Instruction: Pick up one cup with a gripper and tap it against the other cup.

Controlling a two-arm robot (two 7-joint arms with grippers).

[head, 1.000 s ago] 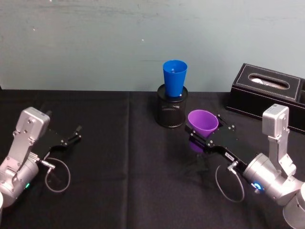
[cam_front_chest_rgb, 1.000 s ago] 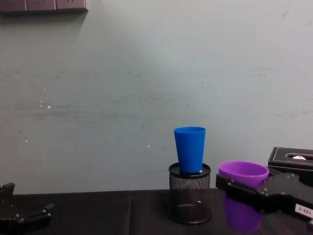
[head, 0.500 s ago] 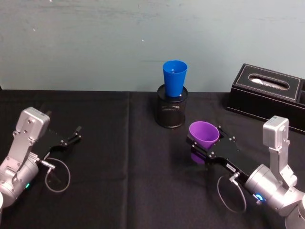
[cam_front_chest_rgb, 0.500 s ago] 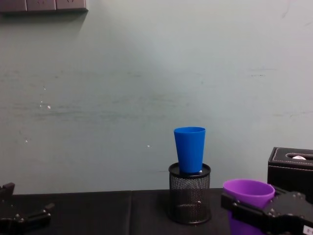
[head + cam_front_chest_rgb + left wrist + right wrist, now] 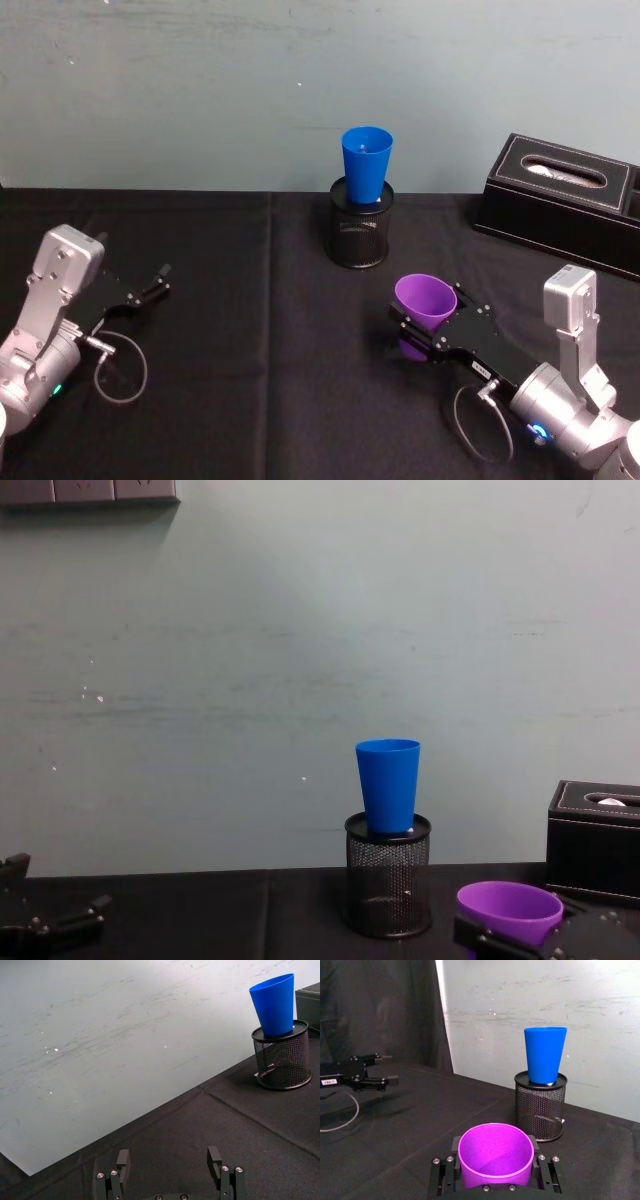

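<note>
The purple cup [image 5: 424,303] [image 5: 495,1155] [image 5: 509,911] stands upright between the jaws of my right gripper [image 5: 428,330] [image 5: 495,1170], which is shut on it below the rim, well in front of the blue cup and to its right. That blue cup [image 5: 365,164] [image 5: 544,1053] [image 5: 388,785] [image 5: 274,1002] stands upright on top of a black mesh holder [image 5: 360,234] [image 5: 388,885] at the back middle of the table. At the table's left side my left gripper [image 5: 150,283] [image 5: 170,1165] rests open, holding nothing.
A black tissue box [image 5: 560,198] [image 5: 595,835] sits at the back right. The table is covered with a black cloth [image 5: 250,360], and a pale wall [image 5: 300,660] stands close behind it.
My right gripper has drawn back toward me and lower with the purple cup, widening the gap to the blue cup. The left arm has not moved.
</note>
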